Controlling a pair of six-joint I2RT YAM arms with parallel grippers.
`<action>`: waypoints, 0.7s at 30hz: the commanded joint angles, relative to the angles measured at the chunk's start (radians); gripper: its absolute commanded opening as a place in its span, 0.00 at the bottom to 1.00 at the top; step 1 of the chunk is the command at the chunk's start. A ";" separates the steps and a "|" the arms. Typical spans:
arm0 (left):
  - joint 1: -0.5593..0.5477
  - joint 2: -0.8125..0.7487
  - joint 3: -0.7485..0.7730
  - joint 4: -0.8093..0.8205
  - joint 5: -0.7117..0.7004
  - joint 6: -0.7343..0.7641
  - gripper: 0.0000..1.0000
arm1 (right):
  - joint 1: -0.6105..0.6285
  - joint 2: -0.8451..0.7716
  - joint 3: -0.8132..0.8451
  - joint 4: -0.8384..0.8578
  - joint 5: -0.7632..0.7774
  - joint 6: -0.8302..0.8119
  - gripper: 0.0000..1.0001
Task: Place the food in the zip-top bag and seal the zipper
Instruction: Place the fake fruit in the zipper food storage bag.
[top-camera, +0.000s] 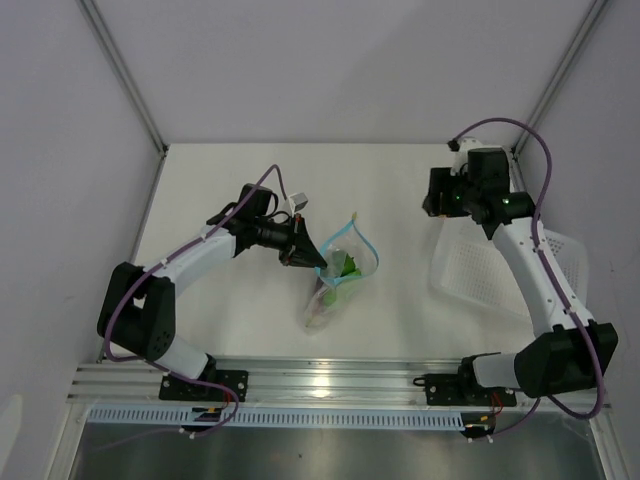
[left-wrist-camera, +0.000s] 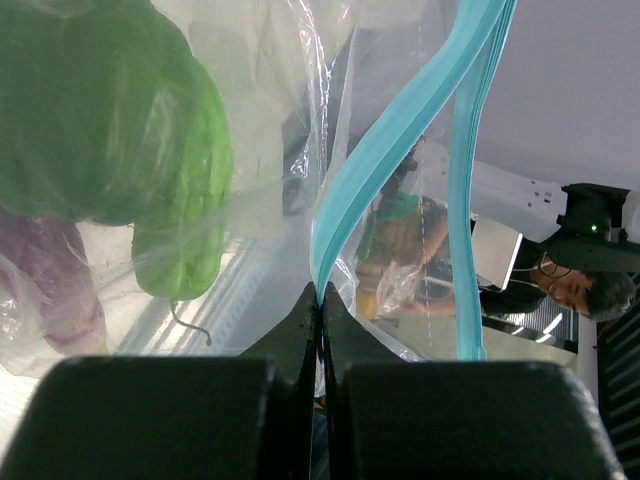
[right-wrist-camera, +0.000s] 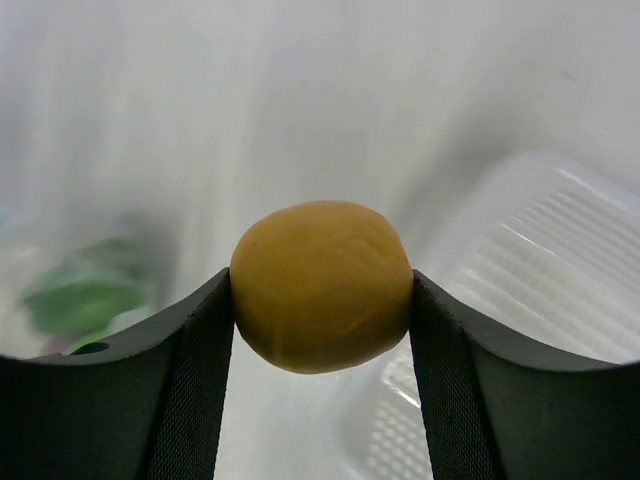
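Note:
The clear zip-top bag (top-camera: 335, 285) lies mid-table with green food pieces (top-camera: 347, 266) and a pinkish one (top-camera: 318, 312) inside. My left gripper (top-camera: 318, 262) is shut on the bag's light-blue zipper strip (left-wrist-camera: 375, 150) and holds the mouth up. In the left wrist view a dark-green piece (left-wrist-camera: 90, 110) and a pinkish piece (left-wrist-camera: 60, 280) show through the plastic. My right gripper (right-wrist-camera: 322, 290) is shut on a yellow-orange food ball (right-wrist-camera: 322, 285), held above the table at the right; in the top view the gripper (top-camera: 437, 203) hides the ball.
A white perforated basket (top-camera: 490, 265) lies at the right under my right arm; it also shows in the right wrist view (right-wrist-camera: 540, 300). Grey walls close the back and sides. The aluminium rail (top-camera: 330, 378) runs along the near edge.

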 joint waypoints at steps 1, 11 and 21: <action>0.008 -0.043 0.033 0.015 -0.015 0.000 0.01 | 0.184 -0.061 0.070 -0.067 -0.277 0.037 0.19; 0.003 -0.072 0.040 0.009 -0.040 -0.014 0.01 | 0.514 -0.011 0.160 -0.101 -0.326 0.100 0.26; 0.000 -0.096 0.068 -0.002 -0.051 -0.020 0.01 | 0.580 0.031 0.157 -0.182 -0.256 0.177 0.70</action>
